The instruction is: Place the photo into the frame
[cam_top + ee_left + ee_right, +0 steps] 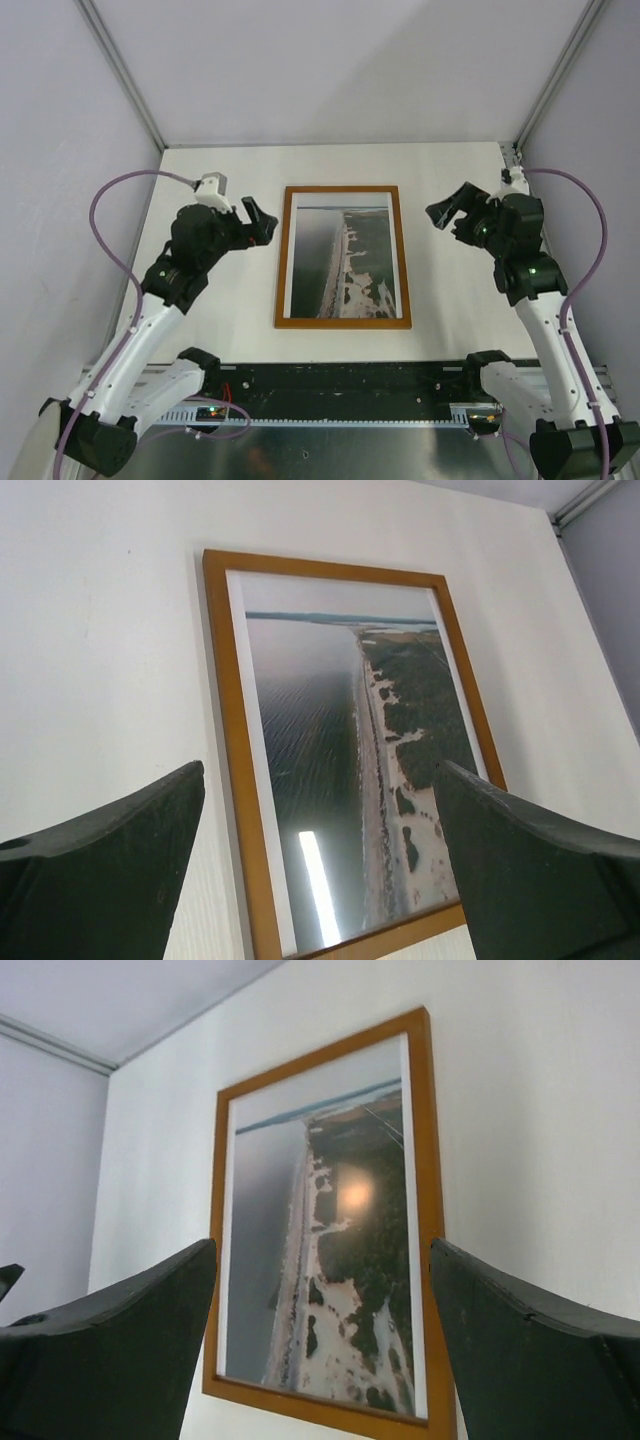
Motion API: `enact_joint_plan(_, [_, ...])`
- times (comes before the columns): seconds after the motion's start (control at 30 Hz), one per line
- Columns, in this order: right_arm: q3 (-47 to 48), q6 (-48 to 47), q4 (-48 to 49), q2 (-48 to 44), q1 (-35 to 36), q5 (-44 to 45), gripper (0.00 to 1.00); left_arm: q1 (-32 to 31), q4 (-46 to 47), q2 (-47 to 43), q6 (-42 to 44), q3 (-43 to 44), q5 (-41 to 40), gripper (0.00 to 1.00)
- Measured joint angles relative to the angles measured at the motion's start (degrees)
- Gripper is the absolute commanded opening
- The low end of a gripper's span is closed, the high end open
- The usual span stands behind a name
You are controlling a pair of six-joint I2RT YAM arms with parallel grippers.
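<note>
The frame (pixel 281 255) lies flat at the middle of the white table, its reddish-brown rails facing up. The photo (pixel 345 262) of a coastline sits inside it under a shiny surface. Both show in the left wrist view, frame (pixel 232 730) and photo (pixel 340 750), and in the right wrist view, frame (pixel 432 1180) and photo (pixel 330 1240). My left gripper (pixel 262 222) hovers open and empty just left of the frame's top left corner. My right gripper (pixel 447 212) hovers open and empty to the right of the frame's top right corner.
White walls close the table (pixel 450 300) in at the back and on both sides. A black rail (pixel 340 380) with the arm bases runs along the near edge. Purple cables (pixel 110 200) loop beside each arm.
</note>
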Motion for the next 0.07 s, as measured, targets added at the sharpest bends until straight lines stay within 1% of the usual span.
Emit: enact_joint_plan(0.07, [-0.9, 0.0, -0.4, 0.6, 0.1, 0.2, 0.92, 0.0, -0.4, -0.2, 0.0, -0.7, 0.0, 1.0])
